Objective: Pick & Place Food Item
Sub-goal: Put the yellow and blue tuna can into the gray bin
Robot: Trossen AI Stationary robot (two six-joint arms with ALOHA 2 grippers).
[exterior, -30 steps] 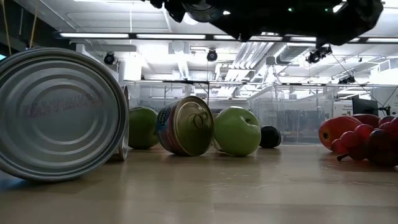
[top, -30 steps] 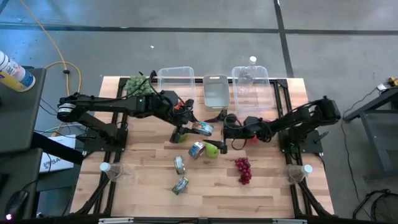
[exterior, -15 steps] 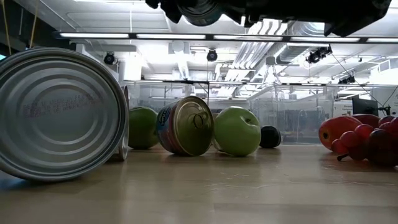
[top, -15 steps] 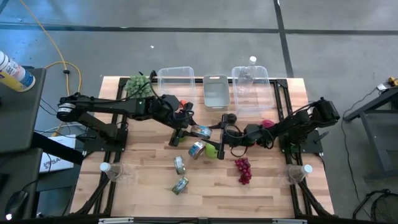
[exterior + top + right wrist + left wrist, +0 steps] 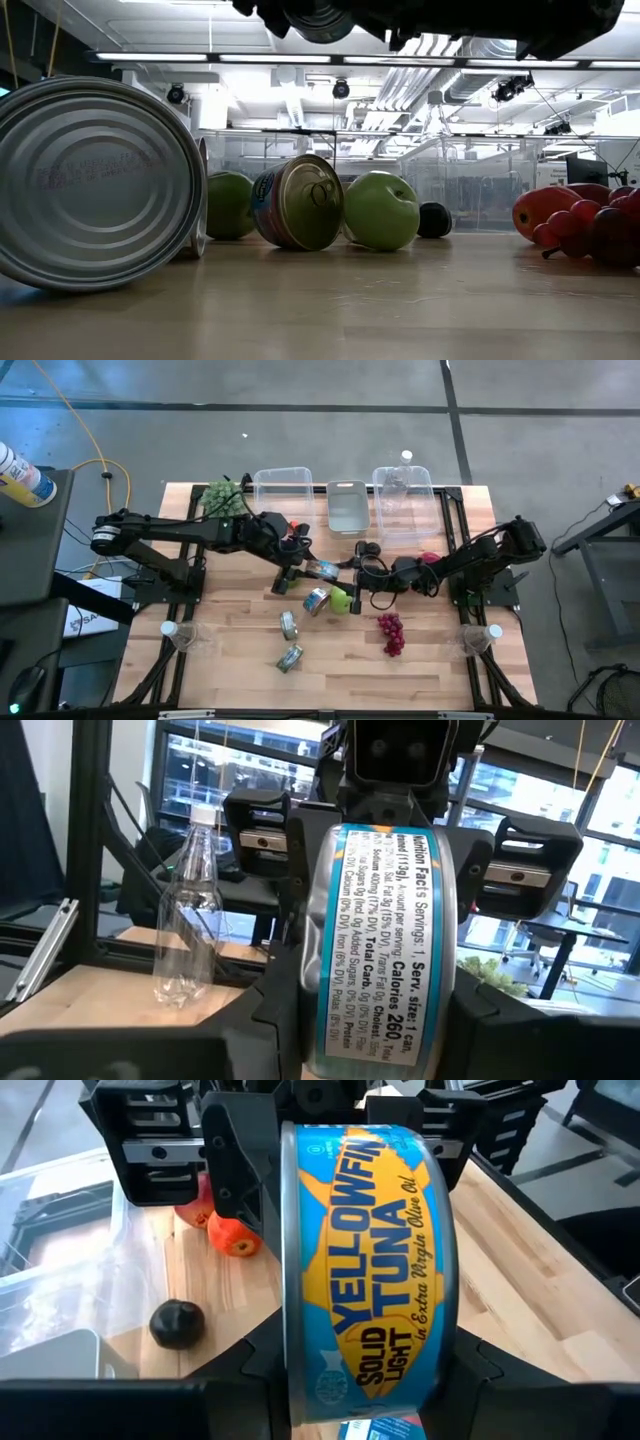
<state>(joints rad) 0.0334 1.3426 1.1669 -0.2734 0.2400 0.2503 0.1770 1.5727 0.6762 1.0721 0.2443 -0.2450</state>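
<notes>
A blue and yellow tuna can [image 5: 323,569] hangs in mid-air over the table's middle, between both arms. My left gripper [image 5: 306,567] reaches it from the left and is shut on it. My right gripper [image 5: 344,572] reaches it from the right and is shut on it too. In the left wrist view the can [image 5: 370,1260] shows its yellow label, with the right arm's fingers [image 5: 236,1170] behind it. The right wrist view shows the can's nutrition label [image 5: 385,920]. Below the can, a green apple [image 5: 341,600] and another can [image 5: 316,600] rest on the table. My left gripper [image 5: 368,1368] pinches the can by its two flat ends [image 5: 288,1350] between both fingers, coming from the table's left and slanting slightly down. The can stands on edge, lifted clear of the table. My right gripper [image 5: 380,1012] pinches the same can by its two flat ends [image 5: 312,1000], on the side opposite the left gripper. Its fingers come about level from the table's right. The can stays on edge, clear of the table.
Two more cans [image 5: 288,624] [image 5: 290,657] lie toward the near edge, and red grapes [image 5: 391,633] lie at the near right. Two clear bins [image 5: 283,485] [image 5: 347,506] [image 5: 404,490] and a grey one line the far edge, next to green grapes [image 5: 221,496]. A dark round fruit [image 5: 366,549] and red fruit [image 5: 430,558] lie near the right arm.
My right gripper, open wide beside the can a second ago, has shut its fingers onto the can that my left gripper holds. The can has stayed in place in the air.
</notes>
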